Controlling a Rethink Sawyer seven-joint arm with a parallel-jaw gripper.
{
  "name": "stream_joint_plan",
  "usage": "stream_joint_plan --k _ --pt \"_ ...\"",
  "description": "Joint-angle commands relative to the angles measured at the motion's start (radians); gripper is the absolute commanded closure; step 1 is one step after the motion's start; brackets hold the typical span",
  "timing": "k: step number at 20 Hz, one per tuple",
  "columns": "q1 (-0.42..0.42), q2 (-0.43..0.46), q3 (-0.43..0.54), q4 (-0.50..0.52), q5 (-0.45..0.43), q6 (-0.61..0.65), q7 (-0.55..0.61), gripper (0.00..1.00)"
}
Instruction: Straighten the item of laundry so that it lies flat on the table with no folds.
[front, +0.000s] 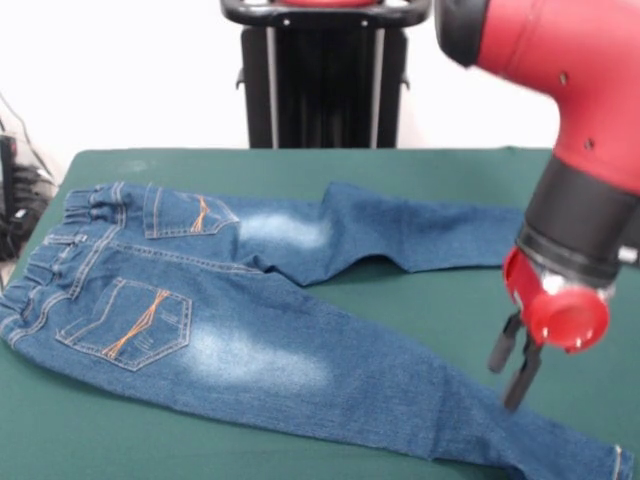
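Observation:
The item of laundry (230, 330) is a small pair of blue denim jeans lying back side up on the green table (440, 310). Its elastic waistband is at the left, with two orange-stitched pockets and faded whitish patches below them. The legs spread out to the right, the far one bending at the knee. My gripper (512, 362) hangs at the right, just above the near leg's lower part. Its two dark fingers (523, 378) stand a little apart with nothing between them. The far leg's end is hidden behind the arm.
The red and black arm (580, 150) fills the upper right. Dark cables (20, 200) lie off the table's left edge.

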Motion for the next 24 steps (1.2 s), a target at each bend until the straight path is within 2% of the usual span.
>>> stream_joint_plan --k 1,10,16,20,24 --pt "-0.033 0.205 -0.108 -0.270 0.077 0.211 0.534 0.00" --pt "-0.075 0.249 -0.201 -0.431 0.119 0.322 0.651 0.00" --pt "-0.089 0.289 -0.250 -0.514 0.152 0.339 0.734 0.00" --pt "-0.059 0.281 -0.245 -0.509 0.168 0.345 0.751 0.00" --pt "0.000 0.221 -0.178 -0.424 0.155 0.355 0.715 0.00"
